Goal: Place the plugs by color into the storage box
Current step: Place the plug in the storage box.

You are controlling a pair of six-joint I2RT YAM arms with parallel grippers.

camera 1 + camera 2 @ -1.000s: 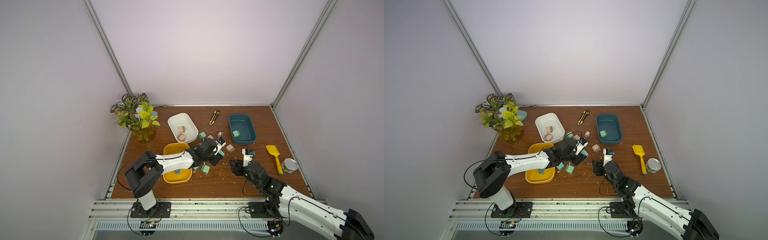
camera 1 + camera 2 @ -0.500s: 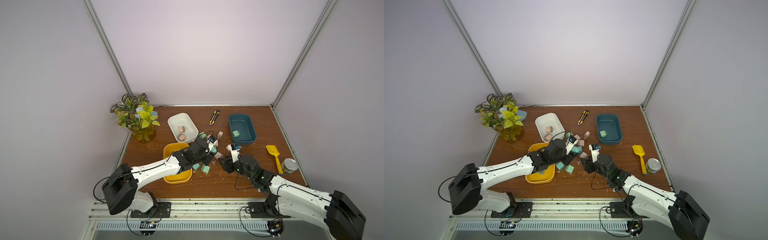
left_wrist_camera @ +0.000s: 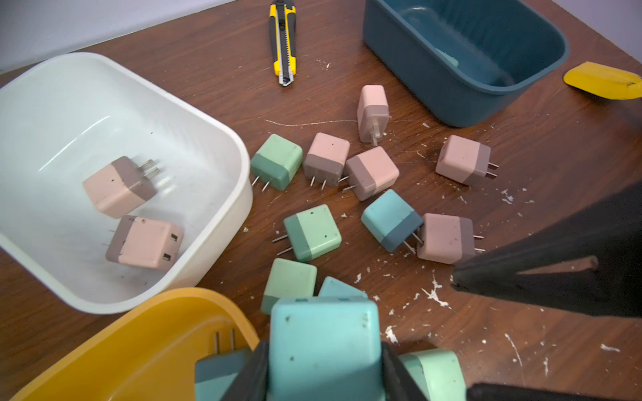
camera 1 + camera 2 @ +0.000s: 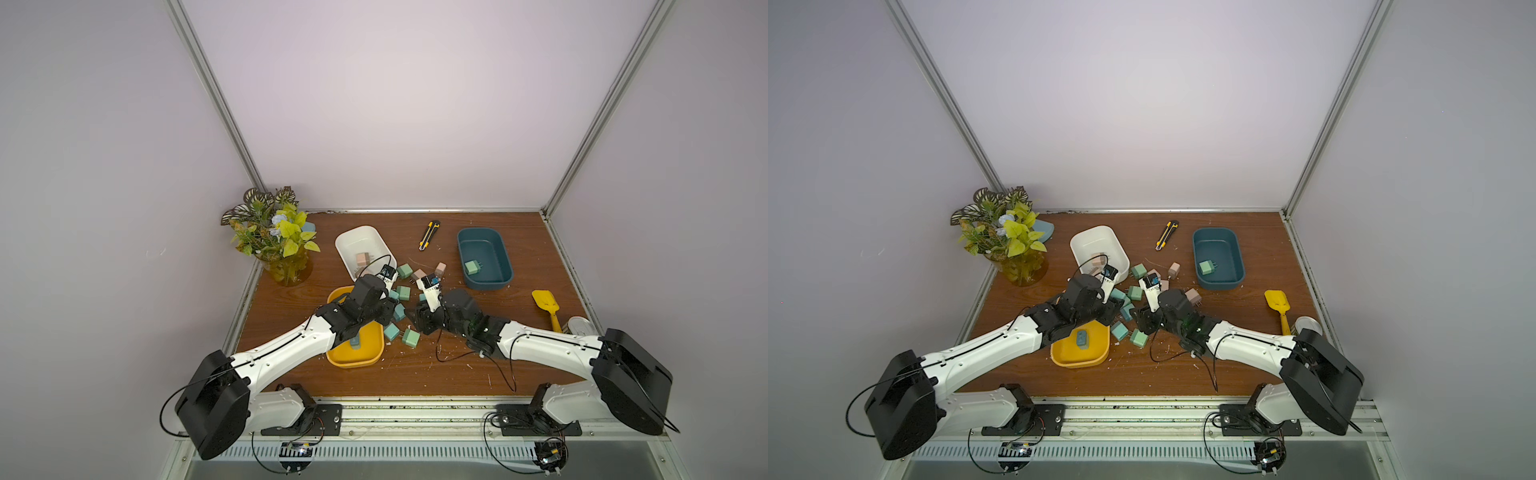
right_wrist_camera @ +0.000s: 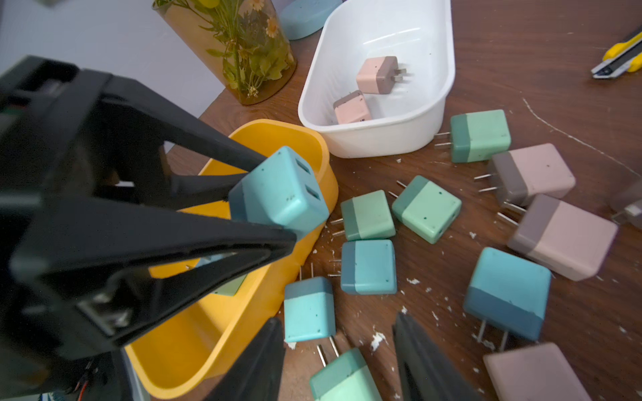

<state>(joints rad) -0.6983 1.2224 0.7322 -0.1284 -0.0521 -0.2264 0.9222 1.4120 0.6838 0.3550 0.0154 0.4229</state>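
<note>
Left fingers [image 5: 215, 239] pinch teal-blue plug [image 5: 281, 194] between them.

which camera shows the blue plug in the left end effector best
The right wrist view: the blue plug is whole there, both sockets showing, pinched in the left end effector. The left wrist view shows just one face, close and cropped at the frame edge. In both top views I cannot pick it out near the wrist.
</note>
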